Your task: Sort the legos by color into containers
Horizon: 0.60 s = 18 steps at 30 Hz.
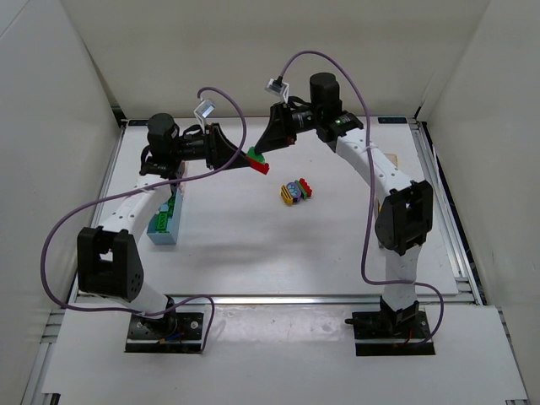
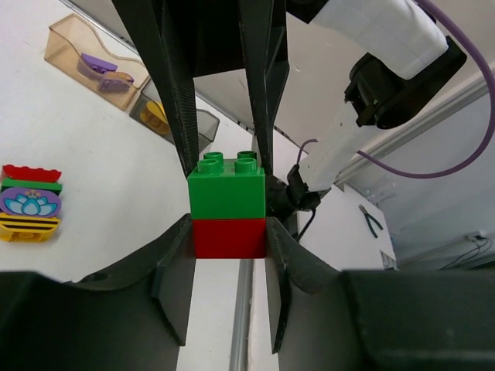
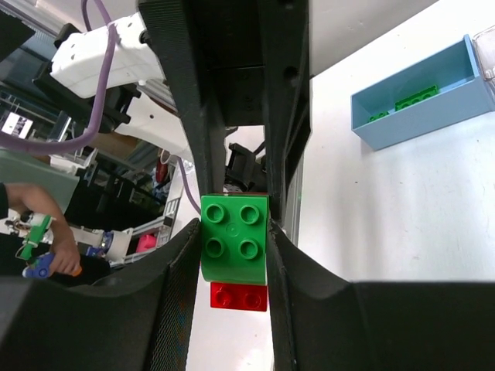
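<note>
Above the far middle of the table [image 1: 253, 245], the stack [image 1: 258, 160] bridges both arms: the left gripper [image 2: 230, 232] is clamped on the red brick [image 2: 230, 241], the right gripper [image 3: 234, 234] on the green brick [image 3: 234, 241], with the join between them.

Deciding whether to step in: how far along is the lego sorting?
Done: green pieces lie in the blue container, a purple piece in the tan container, a yellow piece in the dark container. In hand: the left gripper is shut on the red brick, the right gripper on the green brick, stuck together midair. Left: separating these, plus the mixed stack on the table.
</note>
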Available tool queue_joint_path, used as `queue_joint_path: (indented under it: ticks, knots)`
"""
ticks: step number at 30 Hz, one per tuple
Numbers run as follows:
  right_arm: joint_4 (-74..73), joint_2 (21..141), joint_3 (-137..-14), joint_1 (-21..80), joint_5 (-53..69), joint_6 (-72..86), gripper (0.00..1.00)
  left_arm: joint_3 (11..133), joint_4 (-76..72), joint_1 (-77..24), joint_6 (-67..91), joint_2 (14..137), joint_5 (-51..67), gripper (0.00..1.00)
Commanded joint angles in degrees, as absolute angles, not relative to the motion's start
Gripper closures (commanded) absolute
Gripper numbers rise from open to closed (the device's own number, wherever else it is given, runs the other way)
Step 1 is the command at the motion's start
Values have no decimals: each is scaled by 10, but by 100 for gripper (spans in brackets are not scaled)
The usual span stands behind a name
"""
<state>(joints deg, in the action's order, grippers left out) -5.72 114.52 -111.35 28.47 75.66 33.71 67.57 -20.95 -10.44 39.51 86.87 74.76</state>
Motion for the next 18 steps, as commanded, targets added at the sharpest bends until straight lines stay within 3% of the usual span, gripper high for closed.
queue_joint_path:
  ticks: [1, 4, 9, 18]
  knots:
    - [-45, 1147, -1141, 293, 763, 330, 100, 693, -216, -108, 388, 864, 750, 73]
    - [-52, 1145, -1141, 292, 765, 320, 100, 691, -194, -108, 380, 855, 754, 80]
    - [-92, 1124, -1143, 273, 757, 278, 100, 652, -111, -108, 307, 807, 753, 81]
    - [-155, 1074, -1121, 182, 732, 215, 100, 580, 180, -94, 111, 692, 730, 81]
